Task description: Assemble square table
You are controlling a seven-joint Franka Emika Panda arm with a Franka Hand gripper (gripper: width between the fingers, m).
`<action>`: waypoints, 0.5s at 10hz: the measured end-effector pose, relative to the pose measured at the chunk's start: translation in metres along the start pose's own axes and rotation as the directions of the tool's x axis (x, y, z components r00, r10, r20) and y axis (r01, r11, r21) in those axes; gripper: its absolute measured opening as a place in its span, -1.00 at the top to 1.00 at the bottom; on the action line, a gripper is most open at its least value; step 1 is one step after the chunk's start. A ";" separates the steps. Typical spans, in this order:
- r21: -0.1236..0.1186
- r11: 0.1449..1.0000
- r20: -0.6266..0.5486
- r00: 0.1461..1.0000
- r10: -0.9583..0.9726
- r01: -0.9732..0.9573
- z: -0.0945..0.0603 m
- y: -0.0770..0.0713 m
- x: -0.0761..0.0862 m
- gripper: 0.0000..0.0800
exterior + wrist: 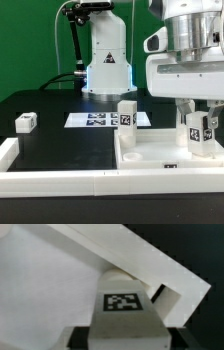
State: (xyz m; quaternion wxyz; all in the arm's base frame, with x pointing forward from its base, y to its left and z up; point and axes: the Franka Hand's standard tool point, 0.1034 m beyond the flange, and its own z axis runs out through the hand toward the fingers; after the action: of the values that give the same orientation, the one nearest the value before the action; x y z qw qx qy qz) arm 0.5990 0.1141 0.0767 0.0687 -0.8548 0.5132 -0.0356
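The white square tabletop (150, 155) lies tray-like at the exterior view's right, with a tag on its front edge (170, 166). One white leg block (127, 114) stands upright at its far left corner. My gripper (197, 135) hangs over the tabletop's right side, shut on a second tagged leg block (195, 128) held upright. In the wrist view that leg block (123, 301) points into a corner of the raised rim (150, 258). The dark fingers (86, 339) press its two sides. Whether the leg touches the tabletop floor (40, 280) I cannot tell.
A loose leg block (25, 122) lies on the black table at the exterior view's left. The marker board (100, 120) lies flat behind the tabletop. A long white border rail (60, 180) runs along the front. The robot's base (105, 60) stands at the back.
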 end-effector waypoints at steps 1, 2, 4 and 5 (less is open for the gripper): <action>0.001 0.999 0.001 0.999 0.036 -0.036 0.000 0.000 0.000 0.27; 0.001 1.000 0.000 1.000 -0.022 0.022 0.000 0.000 0.000 0.27; 0.000 0.991 0.000 0.991 -0.137 0.137 -0.001 -0.001 -0.001 -0.15; 0.002 0.982 0.000 0.982 -0.189 0.189 0.000 -0.002 -0.004 -0.53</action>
State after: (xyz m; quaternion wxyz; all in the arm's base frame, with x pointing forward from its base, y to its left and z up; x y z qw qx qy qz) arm 0.5990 0.1187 0.0773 0.0657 -0.8995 0.4298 -0.0424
